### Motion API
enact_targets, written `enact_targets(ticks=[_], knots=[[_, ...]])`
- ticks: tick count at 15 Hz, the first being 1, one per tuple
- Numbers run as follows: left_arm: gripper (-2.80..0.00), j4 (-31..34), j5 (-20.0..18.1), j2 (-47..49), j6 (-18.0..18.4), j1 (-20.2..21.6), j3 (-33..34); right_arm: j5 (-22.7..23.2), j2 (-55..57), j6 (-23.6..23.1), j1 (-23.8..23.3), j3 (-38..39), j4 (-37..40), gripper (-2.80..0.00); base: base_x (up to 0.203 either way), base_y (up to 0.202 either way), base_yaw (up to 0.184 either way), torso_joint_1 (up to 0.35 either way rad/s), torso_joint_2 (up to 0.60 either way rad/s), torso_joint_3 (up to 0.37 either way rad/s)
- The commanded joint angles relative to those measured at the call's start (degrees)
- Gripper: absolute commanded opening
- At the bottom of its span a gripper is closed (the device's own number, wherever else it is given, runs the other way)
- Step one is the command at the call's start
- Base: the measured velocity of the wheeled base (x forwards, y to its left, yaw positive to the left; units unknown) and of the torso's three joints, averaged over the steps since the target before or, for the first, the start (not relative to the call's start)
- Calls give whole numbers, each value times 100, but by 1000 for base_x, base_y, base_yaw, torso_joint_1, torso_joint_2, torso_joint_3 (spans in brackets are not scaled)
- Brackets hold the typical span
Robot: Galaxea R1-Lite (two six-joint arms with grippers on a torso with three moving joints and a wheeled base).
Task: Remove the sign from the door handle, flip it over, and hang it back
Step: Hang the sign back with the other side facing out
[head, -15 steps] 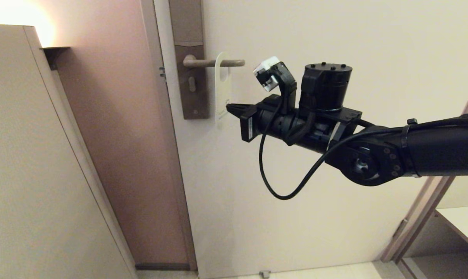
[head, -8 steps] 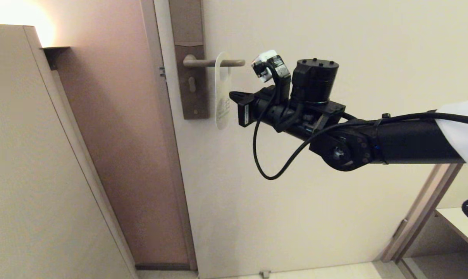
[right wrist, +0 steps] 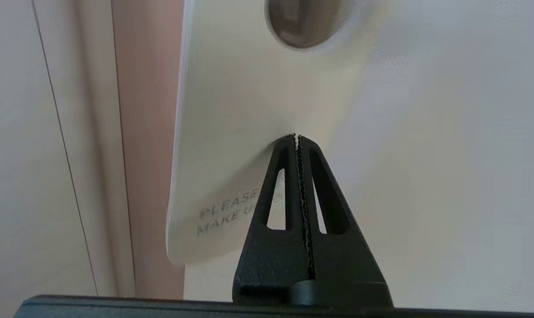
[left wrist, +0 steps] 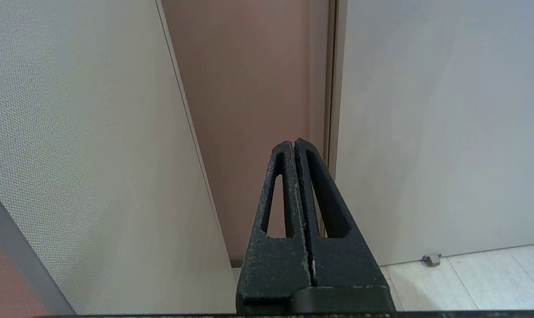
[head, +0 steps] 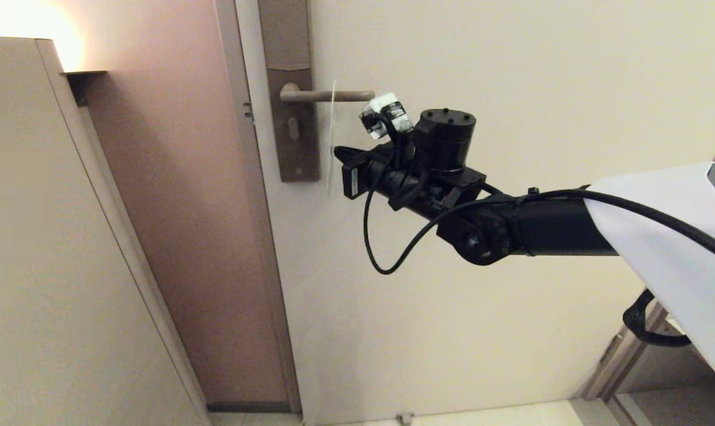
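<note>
The sign (head: 332, 136) hangs on the door handle (head: 348, 95) and shows edge-on in the head view. In the right wrist view its white face (right wrist: 231, 132) reads "PLEASE MAKE UP", with the oval hole above. My right gripper (head: 337, 155) is shut, and its tips (right wrist: 296, 137) rest against the sign's white face around mid-height; nothing shows between the jaws. The handle sits on a brown backplate (head: 295, 148). My left gripper (left wrist: 293, 142) is shut and empty, low down, facing the gap between panel and door. It is out of the head view.
The pale door (head: 511, 59) fills the middle and right. A beige panel (head: 50, 236) stands at the left, with a brown wall strip (head: 203, 207) beside the door edge. A door stop (head: 403, 418) sits at floor level. A door frame (head: 624, 337) runs at the lower right.
My right arm has moved left toward the handle. The sign has swung from partly facing the head camera to edge-on.
</note>
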Motion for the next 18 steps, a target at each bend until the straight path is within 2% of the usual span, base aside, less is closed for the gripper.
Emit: enact_targets(ticks=[1,5,12,18], knots=[[-280,0,0,9,1,1,1,-41,190,-1,82,-143,-24,-280,0,0,0,0,0,0],[-280,0,0,9,1,1,1,-211,324,-10,290,-431,-8,-280,0,0,0,0,0,0],[-280,0,0,9,1,1,1,-354,315,-132,609,-478,102,-280,0,0,0,0,0,0],[-280,0,0,9,1,1,1,-424,619,-130,692,-1055,108,-280,0,0,0,0,0,0]])
